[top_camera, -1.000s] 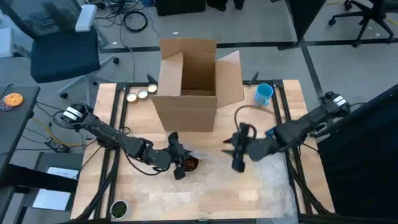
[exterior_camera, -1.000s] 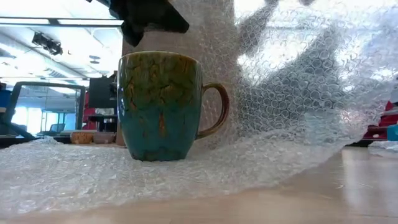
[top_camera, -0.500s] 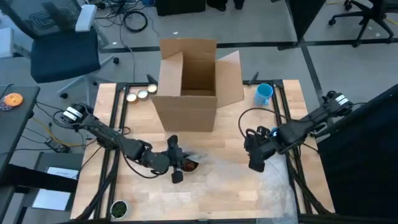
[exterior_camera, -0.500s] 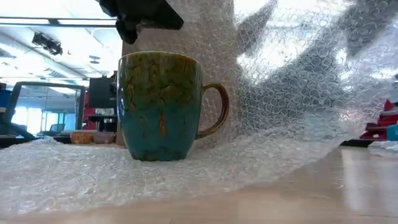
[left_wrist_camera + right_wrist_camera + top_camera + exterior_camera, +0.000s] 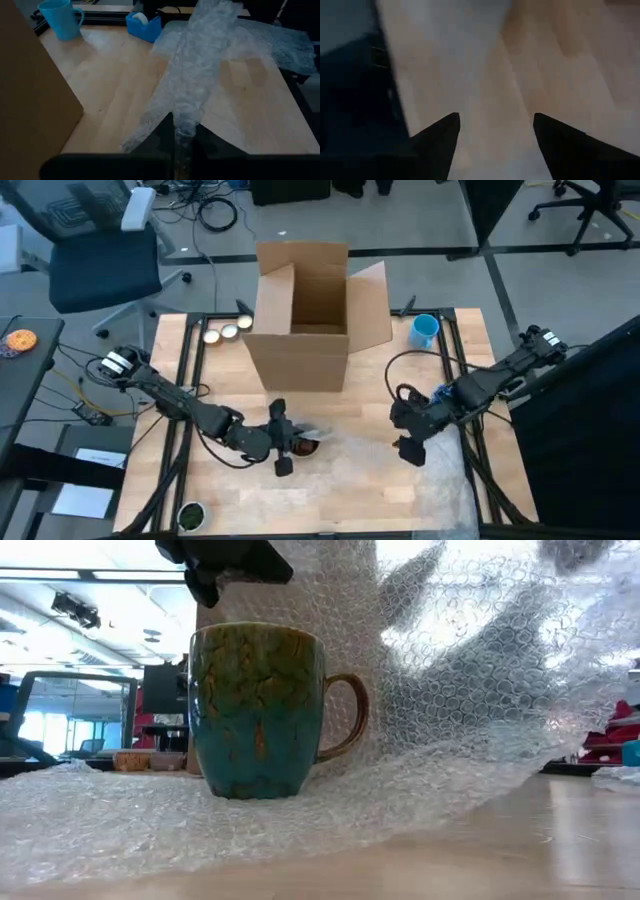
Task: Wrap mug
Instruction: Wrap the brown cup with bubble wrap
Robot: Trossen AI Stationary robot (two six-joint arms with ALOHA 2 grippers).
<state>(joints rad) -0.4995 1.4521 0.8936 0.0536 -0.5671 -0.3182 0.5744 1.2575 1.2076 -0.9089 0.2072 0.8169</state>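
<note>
- We see the wooden counter (image 5: 340,490) filling the lower centre of the high view, with dark rails along its left and right edges.
- An open cardboard box (image 5: 310,315) stands at the upper centre of the counter, its flaps raised.
- A sheet of bubble wrap (image 5: 470,710) lies across the lower middle of the counter; in the low view it spreads under the mug and rises in a tall fold that fills the right half of the frame.
- The left arm reaches from the left edge toward the centre of the high view, and its left gripper (image 5: 283,442) sits just over the mug, fingers pinched on a bunched strip of the bubble wrap, as the left wrist view shows.
- The right arm comes in from the right edge; the right gripper (image 5: 410,448) hangs right of centre above the wrap, and in its wrist view its fingers (image 5: 437,137) stand spread apart with nothing between them.
- The mug (image 5: 262,710), teal with brown glaze, stands upright on the wrap at centre left of the low view, handle pointing right.
- A blue cup (image 5: 424,331) stands at the counter's upper right, beside the box.
- Three small round tins (image 5: 222,333) lie at the upper left of the counter.
</note>
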